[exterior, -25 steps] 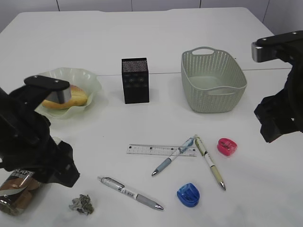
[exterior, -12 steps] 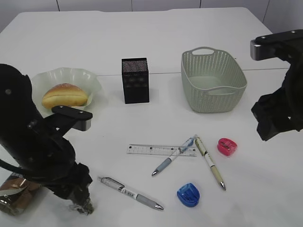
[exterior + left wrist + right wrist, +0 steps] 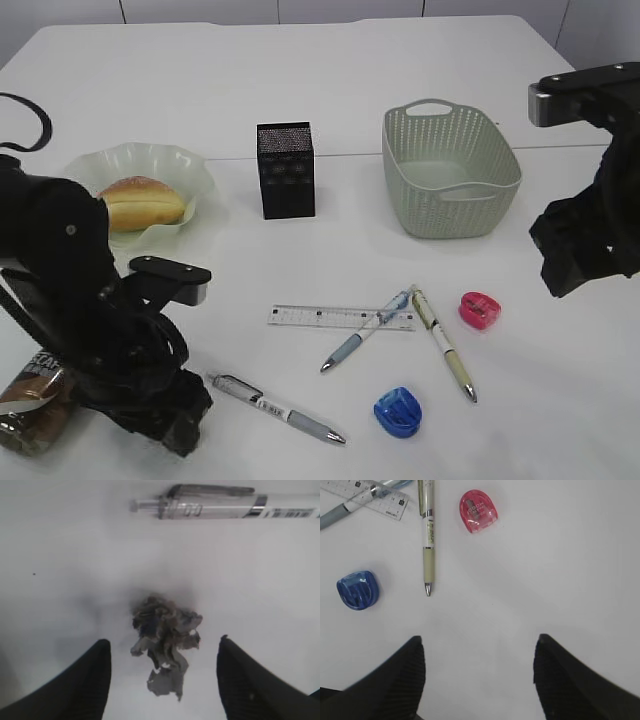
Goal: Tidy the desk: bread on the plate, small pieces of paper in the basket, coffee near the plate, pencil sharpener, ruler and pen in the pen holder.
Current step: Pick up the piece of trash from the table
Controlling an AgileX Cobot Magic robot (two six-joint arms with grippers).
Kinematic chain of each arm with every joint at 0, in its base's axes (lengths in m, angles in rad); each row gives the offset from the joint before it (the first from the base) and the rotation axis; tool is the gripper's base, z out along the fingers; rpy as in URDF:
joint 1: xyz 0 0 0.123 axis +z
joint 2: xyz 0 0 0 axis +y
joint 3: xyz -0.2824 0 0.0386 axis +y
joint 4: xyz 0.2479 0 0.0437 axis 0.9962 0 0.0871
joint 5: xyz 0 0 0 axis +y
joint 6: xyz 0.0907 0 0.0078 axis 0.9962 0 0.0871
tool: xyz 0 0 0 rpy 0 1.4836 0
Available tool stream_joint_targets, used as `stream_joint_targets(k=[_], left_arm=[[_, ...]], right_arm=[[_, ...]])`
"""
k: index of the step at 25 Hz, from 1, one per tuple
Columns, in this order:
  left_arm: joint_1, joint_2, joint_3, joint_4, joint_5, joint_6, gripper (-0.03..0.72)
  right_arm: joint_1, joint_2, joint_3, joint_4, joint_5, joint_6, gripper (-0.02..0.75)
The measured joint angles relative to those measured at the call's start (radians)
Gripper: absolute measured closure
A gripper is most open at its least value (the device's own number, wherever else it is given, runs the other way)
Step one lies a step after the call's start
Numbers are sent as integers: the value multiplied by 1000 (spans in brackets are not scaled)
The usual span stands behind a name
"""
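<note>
- Since a second ago, the left arm has swung down from beside the plate to the near-left corner of the desk (image 3: 330,90), where it now covers the paper ball in the exterior view; the right arm has barely shifted.
- Far left, the coffee (image 3: 30,395) lies at the near edge, partly behind the arm and well apart from the plate.
- Behind it, the bread (image 3: 143,203) already sits on the plate (image 3: 150,158).
- The left gripper (image 3: 165,670) hangs with its jaws wide, the paper ball (image 3: 165,630) lying between them on the desk, untouched.
- A good grasp likely means lowering straight down until the fingertips (image 3: 95,675) flank the ball's thickest part, then closing gently, since loose flaps could slip free.
- A grey pen (image 3: 220,507) lies just beyond the ball and should stay clear of the jaws.
- At centre stand the pen holder (image 3: 286,170) and, nearer, the ruler (image 3: 320,317) with two more pens.
- A blue sharpener (image 3: 358,589) and a pink sharpener (image 3: 478,511) lie right of centre.
- The basket (image 3: 450,175), where the paper belongs, stands well apart to the right.
- The right gripper (image 3: 480,680) hovers wide and empty over bare desk.
</note>
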Motion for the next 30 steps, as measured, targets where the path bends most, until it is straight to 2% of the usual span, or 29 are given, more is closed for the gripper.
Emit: stream_joint_targets(k=[6, 8, 15, 17, 23, 30], left_arm=[[0, 39, 0, -16, -21, 0, 203], [0, 49, -2, -18, -25, 0, 224], [0, 60, -2, -22, -34, 0, 447], [0, 60, -2, -22, -44, 0, 484], [0, 53, -2, -22, -54, 0, 509], [0, -70, -4, -35, -103, 0, 514]], right_arm=[[0, 0, 0, 2, 0, 0, 240], [0, 0, 0, 2, 0, 0, 240], [0, 0, 0, 2, 0, 0, 240], [0, 0, 0, 2, 0, 0, 240], [0, 0, 0, 2, 0, 0, 240], [0, 0, 0, 2, 0, -1, 240]])
